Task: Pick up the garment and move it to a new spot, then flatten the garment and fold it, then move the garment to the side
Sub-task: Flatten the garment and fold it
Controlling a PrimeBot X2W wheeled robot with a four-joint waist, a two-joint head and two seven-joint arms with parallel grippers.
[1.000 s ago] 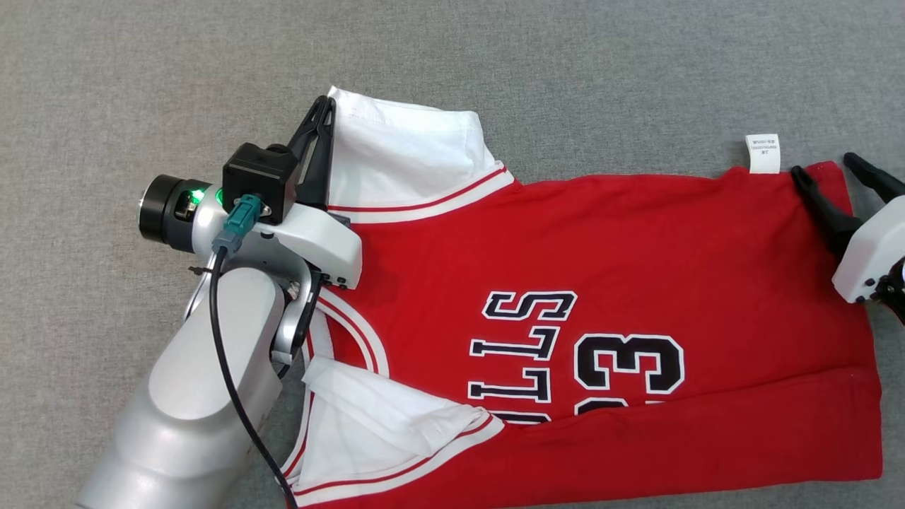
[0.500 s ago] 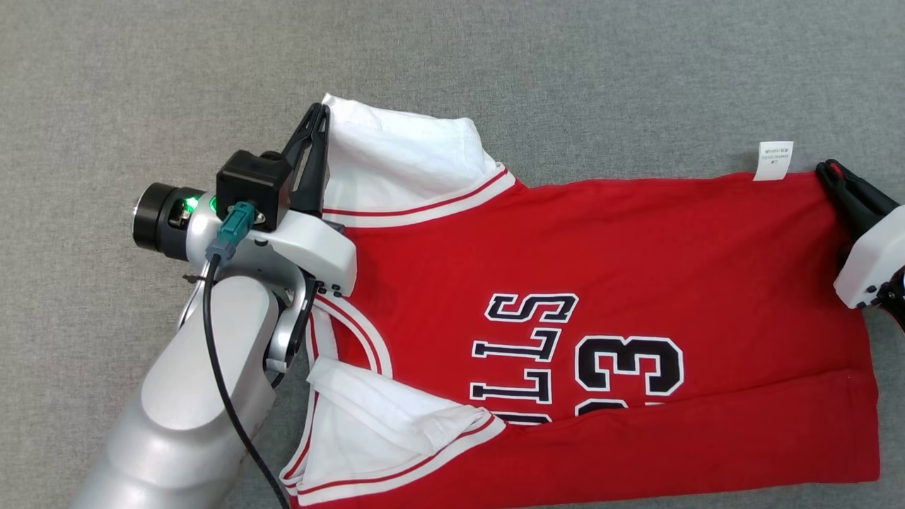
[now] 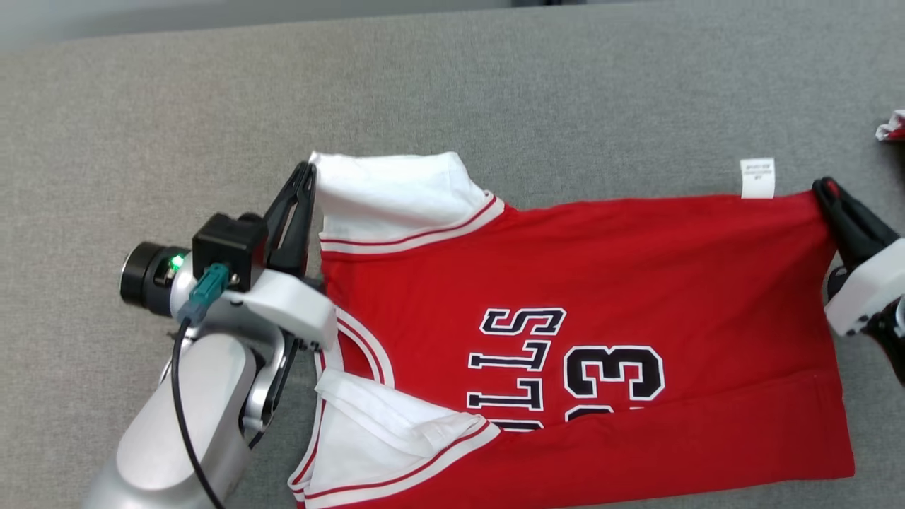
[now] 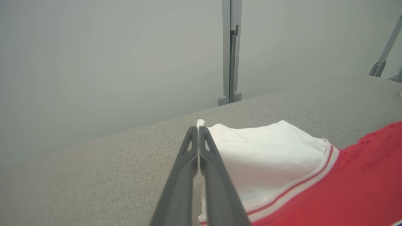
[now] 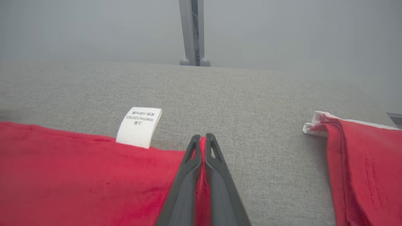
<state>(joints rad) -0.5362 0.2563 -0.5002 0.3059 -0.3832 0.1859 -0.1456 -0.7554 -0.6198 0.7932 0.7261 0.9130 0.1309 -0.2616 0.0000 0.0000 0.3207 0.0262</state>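
Jersey (image 3: 636, 268) lies on counter (image 3: 495, 92), far edge stretched btwn 2 grips: L end effector (image 3: 305, 170) clenched on white sleeve corner (image 3: 339, 170), R end effector (image 3: 821, 186) clenched on hem corner (image 3: 809, 211), prob. to fold far side over onto jersey

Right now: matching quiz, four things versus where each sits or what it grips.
1. left claw
2. right claw
3. care label
4. second red cloth

A. apart, at the head view's right edge
B. shut on a red corner of the jersey
C. shut on the jersey's white sleeve
D. poking out past the jersey's far edge

Pairs: 1-C, 2-B, 3-D, 4-A.
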